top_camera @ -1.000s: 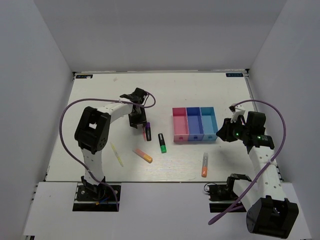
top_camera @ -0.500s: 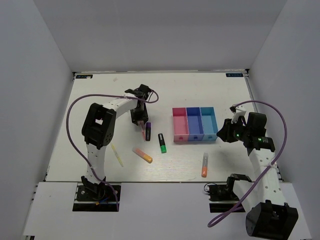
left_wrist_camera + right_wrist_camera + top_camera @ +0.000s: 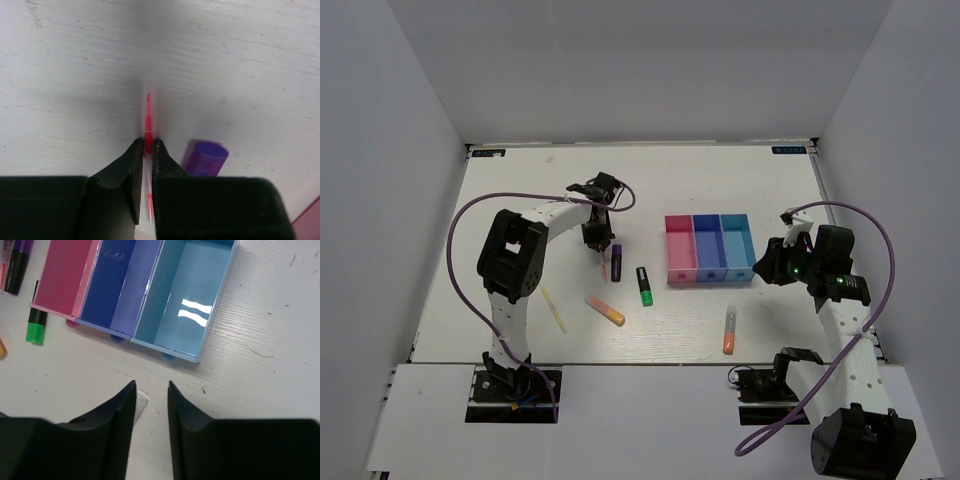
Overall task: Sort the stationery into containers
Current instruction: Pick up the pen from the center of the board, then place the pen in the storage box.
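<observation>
My left gripper (image 3: 601, 248) is shut on the thin pink pen (image 3: 148, 107), close to the table; the wrist view shows the jaws (image 3: 148, 146) pinching it. The black marker with the purple cap (image 3: 616, 262) lies just right of it, its cap (image 3: 205, 157) beside my finger. The green-capped marker (image 3: 644, 285), orange-pink marker (image 3: 606, 310), thin yellow pen (image 3: 553, 309) and grey-orange marker (image 3: 729, 329) lie on the table. The joined pink (image 3: 681, 250), dark blue (image 3: 708, 248) and light blue (image 3: 737, 246) bins hold nothing. My right gripper (image 3: 770, 266) is open and empty just right of them.
In the right wrist view the pink bin (image 3: 62, 275), dark blue bin (image 3: 117, 285) and light blue bin (image 3: 185, 300) lie ahead of my open right gripper (image 3: 151, 387), with the green-capped marker (image 3: 36, 325) at the left. White walls enclose the table on three sides.
My left gripper has shifted a little to the right, over the thin pink pen beside the purple-capped marker. The right arm has barely moved.
</observation>
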Action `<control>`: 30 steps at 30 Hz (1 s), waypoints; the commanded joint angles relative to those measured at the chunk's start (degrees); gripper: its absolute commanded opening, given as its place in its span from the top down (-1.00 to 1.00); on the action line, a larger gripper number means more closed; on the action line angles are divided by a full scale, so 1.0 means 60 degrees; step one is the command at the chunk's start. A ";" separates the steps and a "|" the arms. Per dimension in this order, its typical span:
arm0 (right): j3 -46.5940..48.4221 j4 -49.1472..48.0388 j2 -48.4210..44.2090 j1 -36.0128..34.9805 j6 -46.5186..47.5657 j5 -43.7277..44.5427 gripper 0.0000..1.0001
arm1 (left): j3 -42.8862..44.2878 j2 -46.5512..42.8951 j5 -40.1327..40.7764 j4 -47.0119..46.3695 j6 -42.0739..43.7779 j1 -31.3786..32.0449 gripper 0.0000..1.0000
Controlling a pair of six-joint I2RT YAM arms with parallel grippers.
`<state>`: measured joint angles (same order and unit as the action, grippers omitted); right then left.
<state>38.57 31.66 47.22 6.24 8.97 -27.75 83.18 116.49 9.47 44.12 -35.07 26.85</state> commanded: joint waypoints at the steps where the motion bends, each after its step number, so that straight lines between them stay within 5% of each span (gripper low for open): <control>1: 0.0325 0.0041 -0.0122 -0.0014 -0.0060 0.0025 0.24 | -0.0431 -0.0120 -0.0012 0.0454 0.0219 0.0036 1.00; 4: 0.0325 0.0055 -0.0092 0.0015 -0.0045 -0.0019 -0.07 | -0.0035 -0.1084 0.0061 0.0645 0.0541 0.0066 1.00; 6: 0.0340 0.0041 -0.0092 -0.0014 -0.0016 -0.0034 -0.04 | 0.0301 -0.1410 0.0076 0.0645 0.0688 0.0226 1.00; 9: 0.0311 0.0041 -0.0106 -0.0015 -0.0016 -0.0077 0.52 | 0.0711 -0.2128 -0.0026 0.0587 0.0806 0.0577 1.00; 10: 0.0311 0.0070 -0.0092 -0.0015 -0.0001 -0.0107 0.89 | 0.0785 -0.2318 -0.0026 0.0470 0.0835 0.0782 1.00; 11: 0.0296 0.0056 -0.0077 0.0000 -0.0001 -0.0107 1.00 | 0.0960 -0.2407 -0.0070 0.0455 0.0835 0.0914 1.00; 14: 0.0267 0.0041 -0.0004 0.0000 0.0101 -0.0122 1.00 | 0.1400 -0.2350 -0.0260 0.0192 0.0733 0.1558 1.00; 16: 0.0267 0.0011 0.0010 -0.0015 0.0101 0.0010 0.31 | 0.1766 -0.2262 -0.0450 -0.0087 0.0602 0.2011 1.00; 30: 0.0237 -0.0032 -0.0004 0.0000 0.0043 0.0098 0.34 | 0.4578 0.0229 -0.0012 -0.1157 -0.0058 0.3274 1.00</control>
<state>38.57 32.05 47.68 6.24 9.41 -27.14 107.53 117.84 7.92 38.17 -34.26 46.04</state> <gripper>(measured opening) 0.329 0.202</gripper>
